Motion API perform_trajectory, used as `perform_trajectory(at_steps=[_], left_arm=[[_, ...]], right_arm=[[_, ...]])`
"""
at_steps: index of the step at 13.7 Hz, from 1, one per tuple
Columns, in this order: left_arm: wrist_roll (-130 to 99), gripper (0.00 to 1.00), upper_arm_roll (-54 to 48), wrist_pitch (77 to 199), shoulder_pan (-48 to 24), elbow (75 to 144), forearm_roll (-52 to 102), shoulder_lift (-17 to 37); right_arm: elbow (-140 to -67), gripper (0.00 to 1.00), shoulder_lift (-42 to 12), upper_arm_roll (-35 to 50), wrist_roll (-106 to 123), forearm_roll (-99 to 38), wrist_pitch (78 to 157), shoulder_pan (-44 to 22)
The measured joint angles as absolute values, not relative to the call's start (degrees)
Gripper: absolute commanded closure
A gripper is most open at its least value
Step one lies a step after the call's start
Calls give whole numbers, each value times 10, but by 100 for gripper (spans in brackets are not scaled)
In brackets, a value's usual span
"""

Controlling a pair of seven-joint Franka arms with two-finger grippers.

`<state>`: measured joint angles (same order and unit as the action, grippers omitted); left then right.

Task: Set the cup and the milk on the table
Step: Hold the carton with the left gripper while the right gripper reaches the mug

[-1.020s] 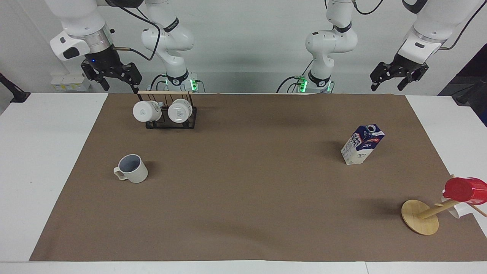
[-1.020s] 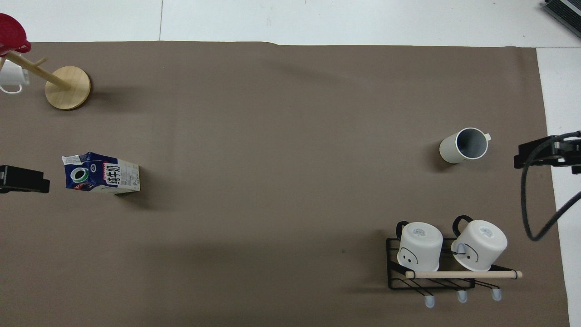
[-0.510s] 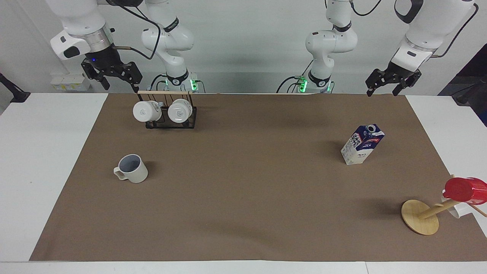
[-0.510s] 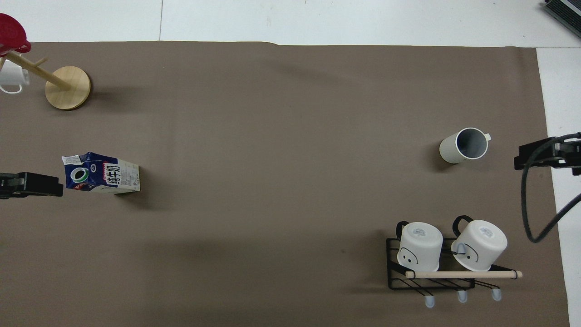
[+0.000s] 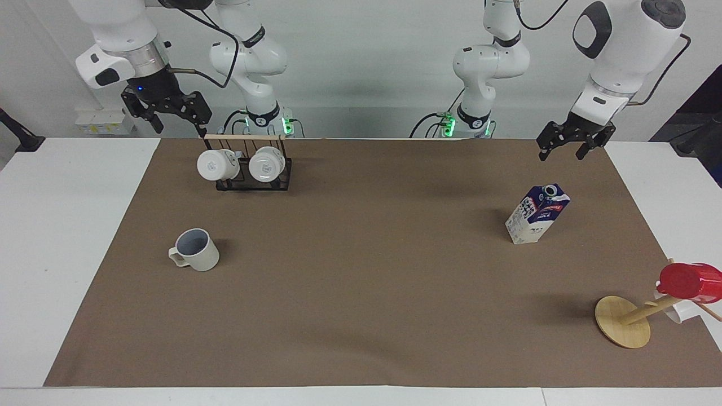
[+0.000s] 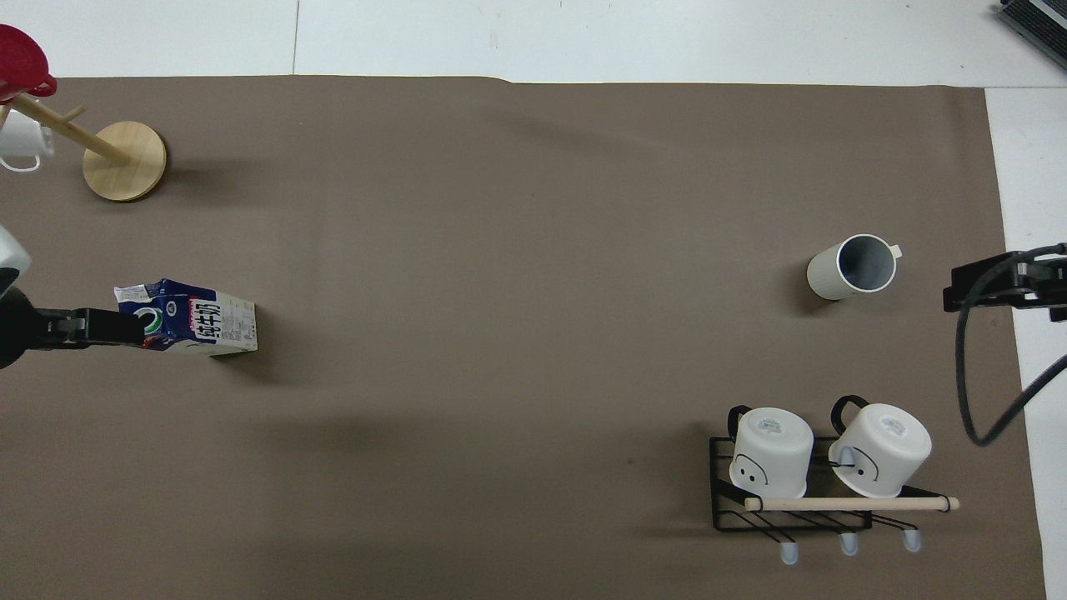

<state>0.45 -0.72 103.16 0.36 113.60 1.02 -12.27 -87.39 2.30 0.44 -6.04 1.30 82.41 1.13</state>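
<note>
White table (image 5: 67, 237), brown mat (image 5: 361, 293)

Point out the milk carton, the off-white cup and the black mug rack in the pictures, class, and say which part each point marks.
milk carton (image 5: 536, 217): facing view, printed side panel.
off-white cup (image 5: 202, 255): facing view, outer wall.
black mug rack (image 6: 723, 518): overhead view, wire base frame.

Large dark characters, apparently Chinese, are printed on the white part of the side panel of the small white, blue and red gable-top carton (image 6: 193, 321); they cannot be made out with certainty. No other text, number or brand can be read anywhere.
</note>
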Motion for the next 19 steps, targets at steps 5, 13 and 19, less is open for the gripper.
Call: perform_trajectory(at_steps=[5,13,19], left_arm=[[4,0,-7,1049,4,1146,10,-123],[4,0,-7,1051,4,1149,10,-123],[4,0,-7,1054,4,1151,10,-123]], right_arm=[[-874,0,24,4,-60,13,824,11],[-874,0,24,6,-60,13,824,9],[-892,0,24,4,-60,13,905,10]])
